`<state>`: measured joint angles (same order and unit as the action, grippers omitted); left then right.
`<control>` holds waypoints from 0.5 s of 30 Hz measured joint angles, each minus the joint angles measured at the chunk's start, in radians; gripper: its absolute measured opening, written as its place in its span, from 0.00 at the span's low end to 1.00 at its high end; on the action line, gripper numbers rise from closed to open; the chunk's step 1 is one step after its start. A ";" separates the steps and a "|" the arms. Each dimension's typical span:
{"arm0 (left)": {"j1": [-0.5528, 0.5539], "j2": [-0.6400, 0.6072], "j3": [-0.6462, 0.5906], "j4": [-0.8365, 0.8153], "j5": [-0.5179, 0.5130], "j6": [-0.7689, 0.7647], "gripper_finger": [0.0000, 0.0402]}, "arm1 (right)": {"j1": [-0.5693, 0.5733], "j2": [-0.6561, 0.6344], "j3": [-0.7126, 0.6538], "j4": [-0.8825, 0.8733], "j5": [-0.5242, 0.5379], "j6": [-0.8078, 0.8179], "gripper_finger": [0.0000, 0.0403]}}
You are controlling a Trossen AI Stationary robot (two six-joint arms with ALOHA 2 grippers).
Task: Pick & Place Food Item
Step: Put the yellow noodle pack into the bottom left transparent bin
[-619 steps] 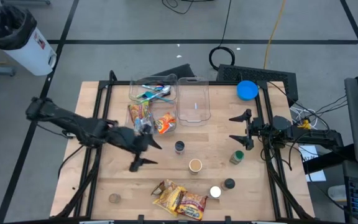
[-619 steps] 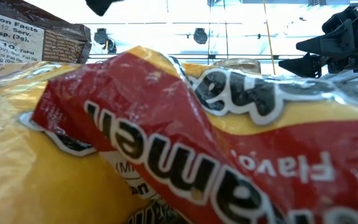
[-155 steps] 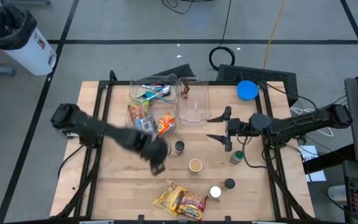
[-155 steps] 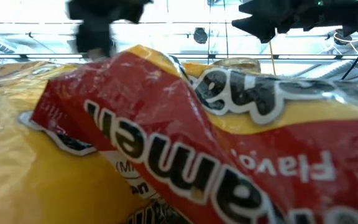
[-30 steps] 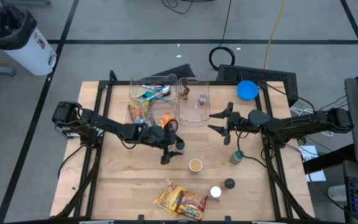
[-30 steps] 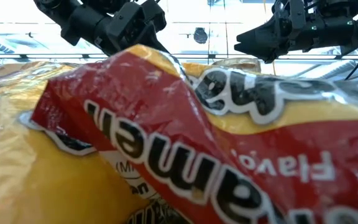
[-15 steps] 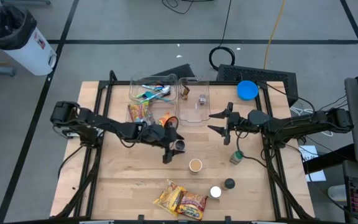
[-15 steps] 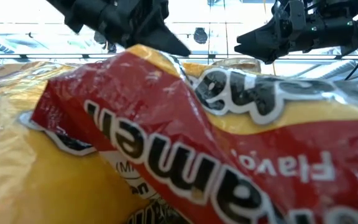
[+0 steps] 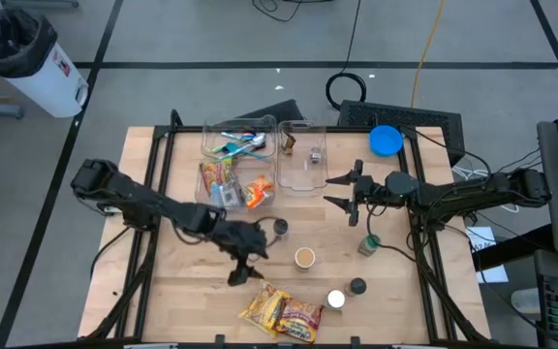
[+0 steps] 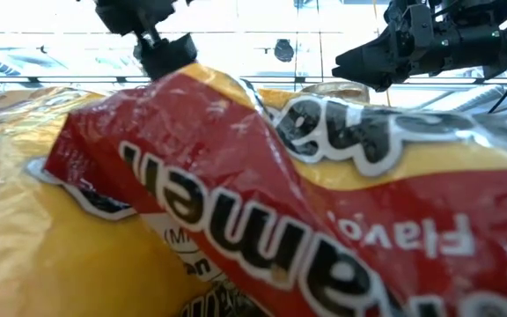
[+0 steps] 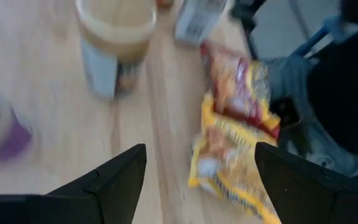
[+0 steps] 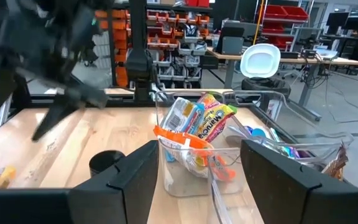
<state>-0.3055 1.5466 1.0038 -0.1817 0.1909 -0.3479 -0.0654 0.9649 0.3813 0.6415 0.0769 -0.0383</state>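
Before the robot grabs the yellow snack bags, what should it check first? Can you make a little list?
1. Left gripper open: ok, fingers spread wide.
2. Left gripper empty: ok.
3. Snack bags reachable: ok, lying loose on the table near its front edge.
4. Left gripper over the bags: not ok, it hangs beside them.
5. Right gripper clear of the way: ok, it waits by the clear bin.

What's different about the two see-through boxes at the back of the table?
The cutlery box is crowded with blue and white plastic cutlery. The box beside it holds only a small brown item and a paler item, and is mostly bare. The cutlery box lies crosswise, while the box beside it runs towards the table's middle. Both are clear plastic and stand side by side.
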 joint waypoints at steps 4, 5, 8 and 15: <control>-0.057 0.060 0.000 0.028 -0.052 -0.058 0.77 | 0.000 0.001 0.000 0.010 0.000 0.000 0.55; -0.069 0.076 -0.001 0.029 -0.050 -0.075 0.77 | 0.000 0.001 0.000 0.018 0.000 0.000 0.55; -0.093 0.123 -0.001 0.105 -0.027 -0.092 0.76 | 0.000 0.001 0.000 0.025 0.000 0.000 0.55; -0.100 0.177 -0.001 0.156 0.017 -0.106 0.66 | 0.002 0.000 0.000 0.028 0.000 0.000 0.56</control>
<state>-0.4053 1.7239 1.0023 -0.0254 0.2083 -0.4542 -0.0635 0.9653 0.3817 0.6696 0.0765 -0.0387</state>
